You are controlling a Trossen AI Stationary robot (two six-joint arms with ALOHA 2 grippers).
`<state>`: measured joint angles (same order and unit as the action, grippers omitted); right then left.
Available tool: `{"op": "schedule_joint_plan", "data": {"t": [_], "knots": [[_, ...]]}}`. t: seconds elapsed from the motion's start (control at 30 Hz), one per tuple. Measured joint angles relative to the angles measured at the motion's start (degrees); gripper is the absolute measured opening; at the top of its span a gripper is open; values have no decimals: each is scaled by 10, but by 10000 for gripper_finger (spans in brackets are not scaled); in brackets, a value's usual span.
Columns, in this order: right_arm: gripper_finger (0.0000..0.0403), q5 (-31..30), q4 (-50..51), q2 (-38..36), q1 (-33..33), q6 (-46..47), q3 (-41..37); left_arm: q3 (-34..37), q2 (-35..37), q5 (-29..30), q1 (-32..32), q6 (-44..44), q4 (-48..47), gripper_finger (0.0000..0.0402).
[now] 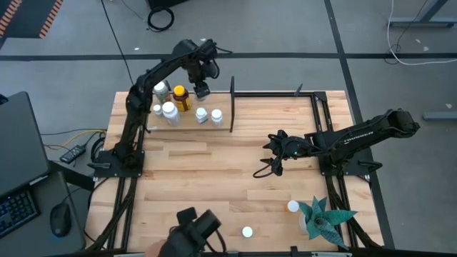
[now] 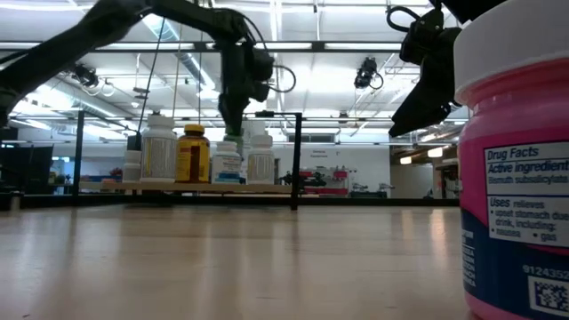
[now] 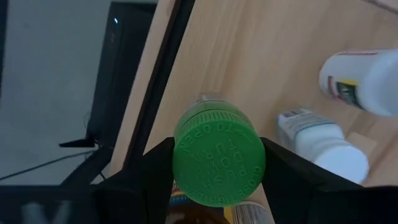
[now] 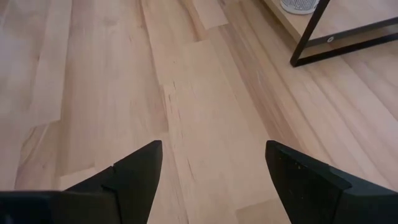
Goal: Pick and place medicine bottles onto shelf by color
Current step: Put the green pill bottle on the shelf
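My left gripper (image 1: 201, 89) is over the back of the shelf (image 1: 187, 126), a little right of its middle, and is shut on a green-capped bottle (image 3: 219, 165). On the shelf plank around it stand an amber bottle with a yellow cap (image 1: 181, 97) and several white bottles (image 1: 170, 113). Two white-capped bottles (image 1: 293, 206) (image 1: 247, 232) stand on the table near its near edge. A pink bottle (image 2: 516, 187) stands right at the low camera. My right gripper (image 1: 275, 153) is open, above bare tabletop right of centre, with nothing between its fingers (image 4: 134, 171). My left gripper pinches the green-capped bottle by its cap (image 3: 186, 155) between the two fingers (image 3: 149, 177), coming from above and pointing down. The bottle stands upright below the fingers. The cap hides its base, so I cannot tell whether it rests on the shelf.
A black upright divider (image 1: 232, 104) stands right of the shelved bottles, and thin black frame rails (image 1: 271, 93) run on toward the right. A teal spiky plant (image 1: 325, 218) sits at the near right corner. The shelf's frame corner (image 4: 336, 28) lies ahead of my right gripper.
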<state>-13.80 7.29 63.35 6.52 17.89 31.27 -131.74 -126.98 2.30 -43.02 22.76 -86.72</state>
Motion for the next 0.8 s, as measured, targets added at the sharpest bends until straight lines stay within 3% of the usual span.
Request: {"op": "schedule_joint_plan", "data": {"t": [0.4,0.8], "knots": [[291,-1,-18,0,0,11,-38,25,-24,-37,-5,-27,30,204],[291,0,-35,0,0,35,-57,70,-20,-36,-5,-42,63,215]]}}
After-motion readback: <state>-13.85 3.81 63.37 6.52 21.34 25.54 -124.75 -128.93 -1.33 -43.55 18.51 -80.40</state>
